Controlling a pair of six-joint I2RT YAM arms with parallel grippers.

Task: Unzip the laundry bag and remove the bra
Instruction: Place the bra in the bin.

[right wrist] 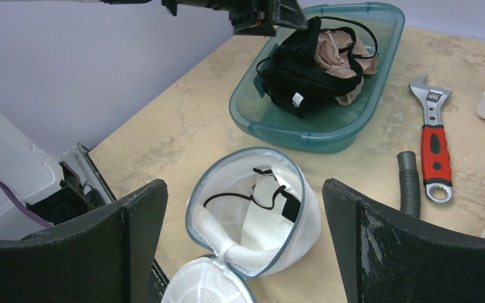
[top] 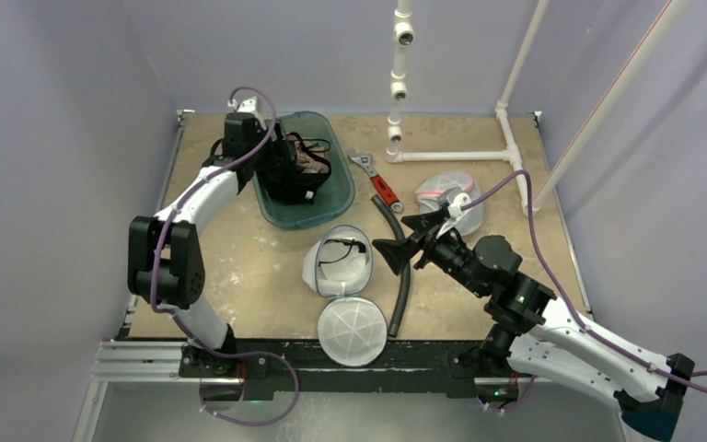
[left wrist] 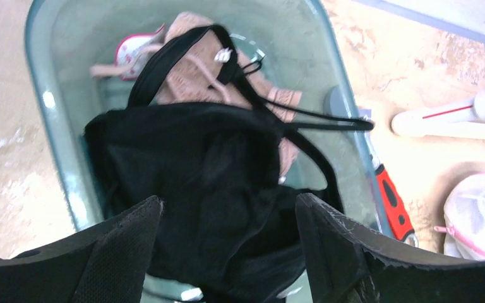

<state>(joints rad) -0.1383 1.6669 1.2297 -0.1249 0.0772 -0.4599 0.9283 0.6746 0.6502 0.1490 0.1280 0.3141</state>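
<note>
The white mesh laundry bag (top: 339,265) lies unzipped mid-table, its round lid (top: 353,330) flopped toward the near edge. A thin black strap (right wrist: 252,196) shows inside it. A black bra (left wrist: 202,164) lies in the teal bin (top: 318,214) on top of a beige garment (left wrist: 196,69). My left gripper (left wrist: 228,199) hangs just above the black bra, open, with the fabric below the gap and neither finger pressing it. My right gripper (right wrist: 245,184) is open and empty, hovering to the right of the bag (right wrist: 259,208) and facing its mouth.
A red-handled wrench (top: 377,180) and a black hose (top: 400,267) lie between the bin and my right arm. A second white mesh bag (top: 446,198) with pink trim sits at the back right, by a white pipe frame (top: 451,155).
</note>
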